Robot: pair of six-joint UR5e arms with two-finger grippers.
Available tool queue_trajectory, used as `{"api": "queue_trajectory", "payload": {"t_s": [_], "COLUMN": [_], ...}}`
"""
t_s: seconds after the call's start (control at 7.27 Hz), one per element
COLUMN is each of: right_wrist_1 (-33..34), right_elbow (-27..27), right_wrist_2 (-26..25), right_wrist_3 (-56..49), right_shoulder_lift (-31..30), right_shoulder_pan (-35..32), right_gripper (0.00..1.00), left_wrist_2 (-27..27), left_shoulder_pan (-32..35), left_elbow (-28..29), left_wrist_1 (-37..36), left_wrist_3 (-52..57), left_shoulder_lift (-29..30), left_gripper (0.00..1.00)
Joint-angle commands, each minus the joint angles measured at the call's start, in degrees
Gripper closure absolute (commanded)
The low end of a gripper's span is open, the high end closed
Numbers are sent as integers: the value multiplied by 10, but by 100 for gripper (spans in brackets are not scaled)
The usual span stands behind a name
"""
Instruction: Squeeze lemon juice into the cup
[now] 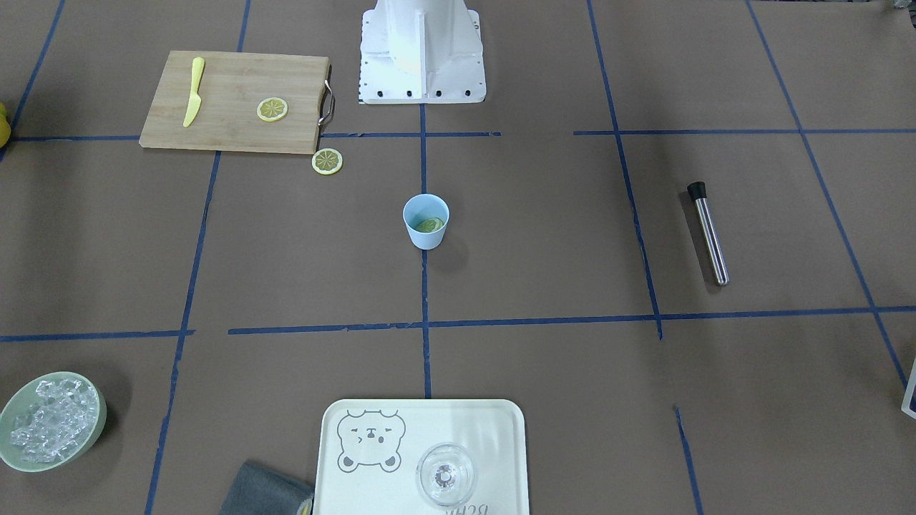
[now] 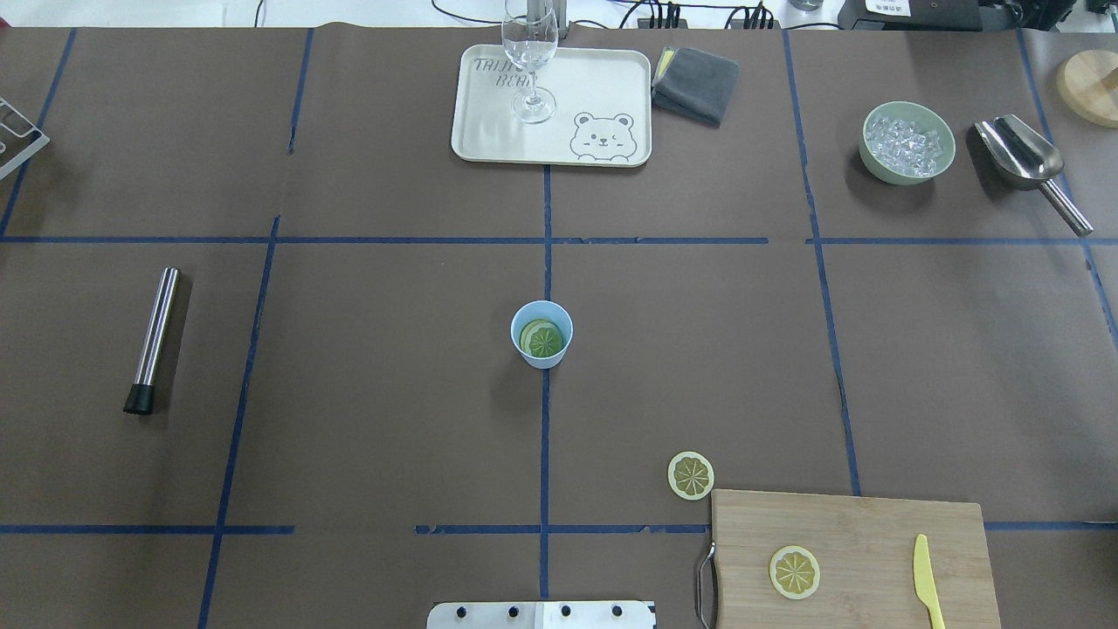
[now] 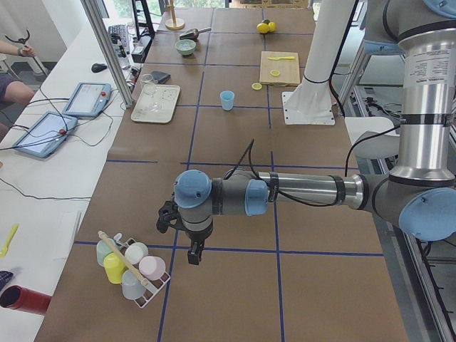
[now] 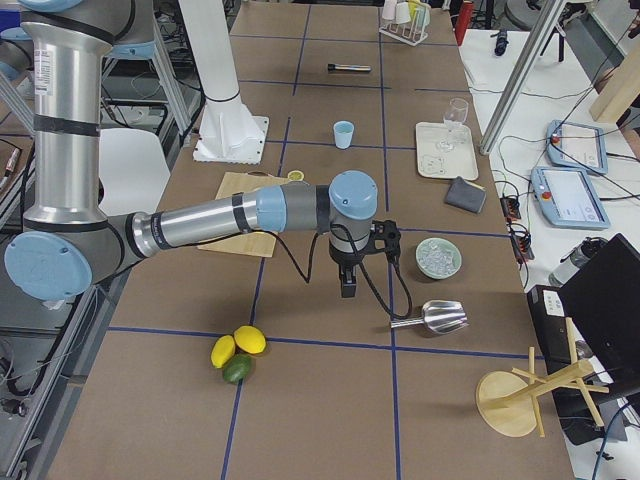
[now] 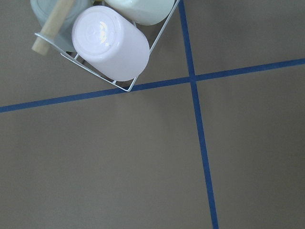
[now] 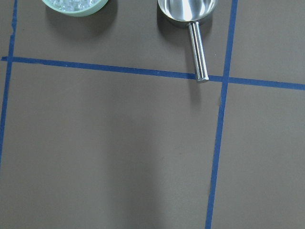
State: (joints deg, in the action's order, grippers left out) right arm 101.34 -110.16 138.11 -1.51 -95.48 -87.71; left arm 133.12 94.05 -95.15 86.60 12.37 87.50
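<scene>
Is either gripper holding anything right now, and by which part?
Nothing visibly held: the left gripper and right gripper hang over the tabletop, away from the cup and its lemon slices.

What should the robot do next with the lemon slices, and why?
Probably swing the right fingers over to the loose lemon slice on the table beside the cutting board. The cup holds only two slices, and that arm hangs nearer, by the ice bowl.
</scene>
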Motion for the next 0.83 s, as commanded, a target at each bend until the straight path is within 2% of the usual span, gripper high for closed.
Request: {"api": "queue_trajectory", "payload": {"t_s": [0.0, 0.28, 0.69], "right_wrist_1": [0, -1, -2], "right_elbow": [14, 55, 68], "right_wrist_2": [0, -2, -7], "right_wrist_3": [-2, -8, -9], "right_shoulder_lift": [-1, -1, 1], "right_shoulder_pan": [0, -15, -25], "right_gripper": [0, 0, 0], "left_wrist_2": [-1, -1, -2], "left_shoulder_pan": [0, 0, 0], "left_elbow": [-1, -2, -5], "left_wrist_1": [2, 2, 1], "left_wrist_3": [-15, -24, -24], "left_shoulder_lift": [2, 4, 4], "left_gripper": [0, 0, 0]}}
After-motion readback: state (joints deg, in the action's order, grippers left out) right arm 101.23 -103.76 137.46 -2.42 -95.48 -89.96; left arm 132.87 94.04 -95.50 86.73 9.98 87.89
